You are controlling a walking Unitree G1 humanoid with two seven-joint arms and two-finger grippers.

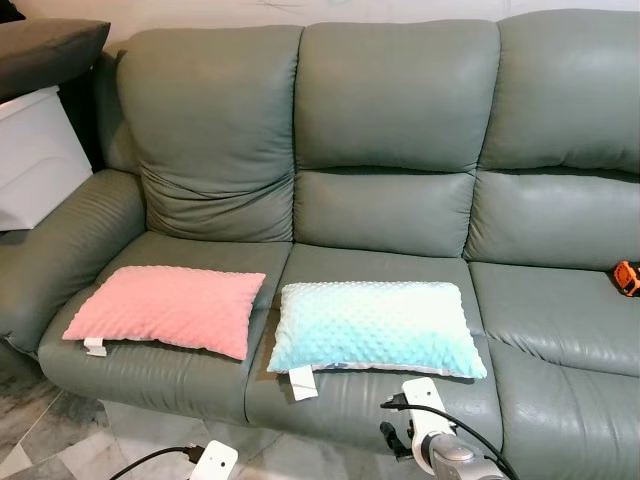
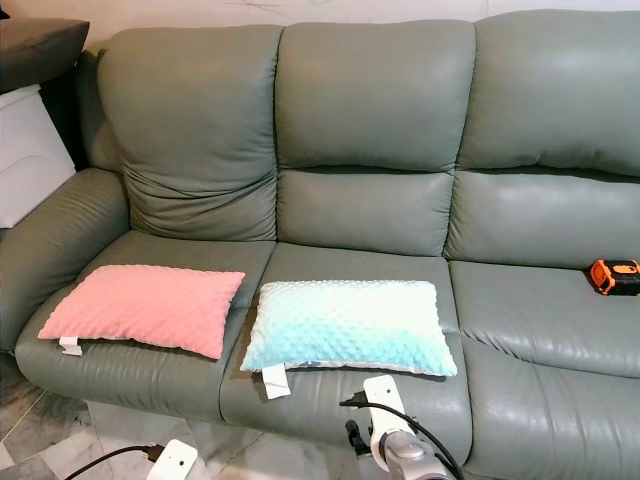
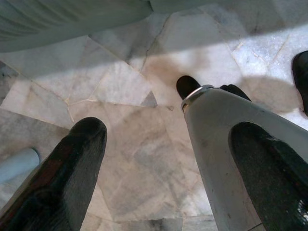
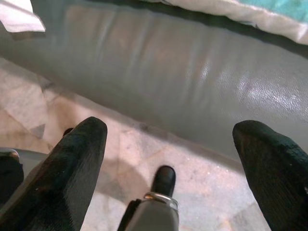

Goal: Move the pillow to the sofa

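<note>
My right hand (image 4: 171, 163) hangs released, empty; dimpled mint-white rectangular pillow (image 1: 372, 326) lies flat on grey-green leather sofa (image 1: 400, 120).

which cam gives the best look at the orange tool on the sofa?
Right eye view: the orange tool lies whole on the sofa's right seat. Left eye view cuts it off at the frame edge. Wrist views point at the floor and sofa front.
</note>
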